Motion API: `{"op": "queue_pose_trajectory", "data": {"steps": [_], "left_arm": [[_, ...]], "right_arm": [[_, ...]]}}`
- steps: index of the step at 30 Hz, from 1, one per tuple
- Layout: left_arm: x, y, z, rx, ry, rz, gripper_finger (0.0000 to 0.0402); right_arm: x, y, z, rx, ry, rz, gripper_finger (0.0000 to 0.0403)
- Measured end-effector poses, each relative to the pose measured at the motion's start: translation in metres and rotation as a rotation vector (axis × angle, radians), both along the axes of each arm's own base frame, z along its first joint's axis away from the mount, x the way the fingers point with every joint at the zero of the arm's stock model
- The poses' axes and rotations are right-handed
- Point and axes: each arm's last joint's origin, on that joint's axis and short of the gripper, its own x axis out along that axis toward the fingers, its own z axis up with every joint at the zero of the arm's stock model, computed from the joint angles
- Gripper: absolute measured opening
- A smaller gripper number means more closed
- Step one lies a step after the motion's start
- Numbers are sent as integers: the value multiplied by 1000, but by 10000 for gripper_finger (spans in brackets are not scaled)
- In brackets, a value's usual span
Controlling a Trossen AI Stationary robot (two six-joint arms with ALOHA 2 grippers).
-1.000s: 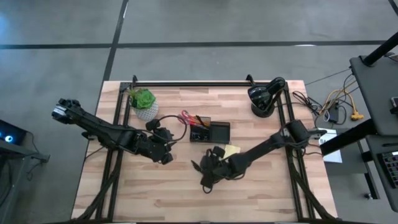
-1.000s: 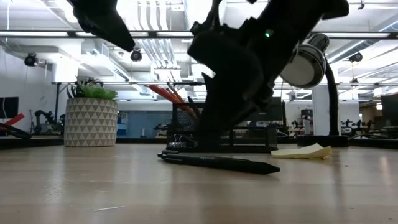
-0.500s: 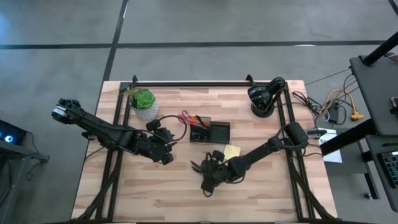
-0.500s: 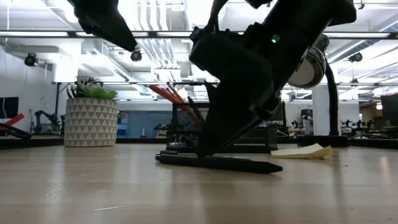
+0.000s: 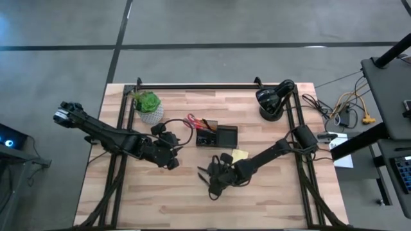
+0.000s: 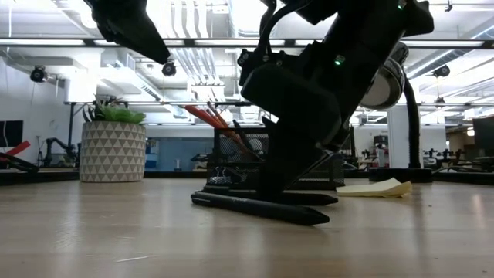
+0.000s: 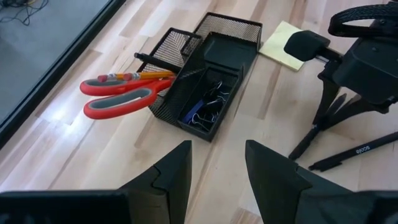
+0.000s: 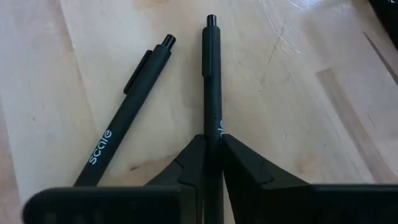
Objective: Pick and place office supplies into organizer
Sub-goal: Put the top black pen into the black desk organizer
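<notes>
Low in the centre of the high view, the right gripper (image 8: 213, 165) pinches one black pen (image 8: 211, 81) on the table, a second pen (image 8: 127, 134) beside it; next comes lifting toward the organizer (image 5: 217, 135) above, while the left gripper (image 7: 216, 180) waits, fingers apart.

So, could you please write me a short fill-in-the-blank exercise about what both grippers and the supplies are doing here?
1. The right gripper has its fingers closed on a black ____.
2. A second pen lies loose on the ____ beside it.
3. The scissors resting in the organizer have ____ handles.
4. The left gripper hangs near the organizer with its fingers ____.

Missing words: pen; table; red; open
</notes>
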Motion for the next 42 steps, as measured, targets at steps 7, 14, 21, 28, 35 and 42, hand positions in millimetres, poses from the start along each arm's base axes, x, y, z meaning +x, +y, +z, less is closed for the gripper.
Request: {"op": "queue_pose_trajectory", "data": {"steps": [7,14,21,28,35,42], "left_arm": [[0,0,0,3,1,-1,134],[0,0,0,1,0,0,134],[0,0,0,-2,2,4,134],[-4,2,2,-4,0,4,134],[-10,4,11,-18,-49,10,134],[-13,6,16,-14,-68,16,134]], "right_arm": [[1,-3,0,11,12,-2,27],[3,-4,3,32,-24,-39,24],[16,-9,35,-7,-193,-108,23],[19,-28,72,-124,-328,-238,22],[16,-65,81,-234,-300,-298,22],[18,-105,93,-327,-280,-326,22]]}}
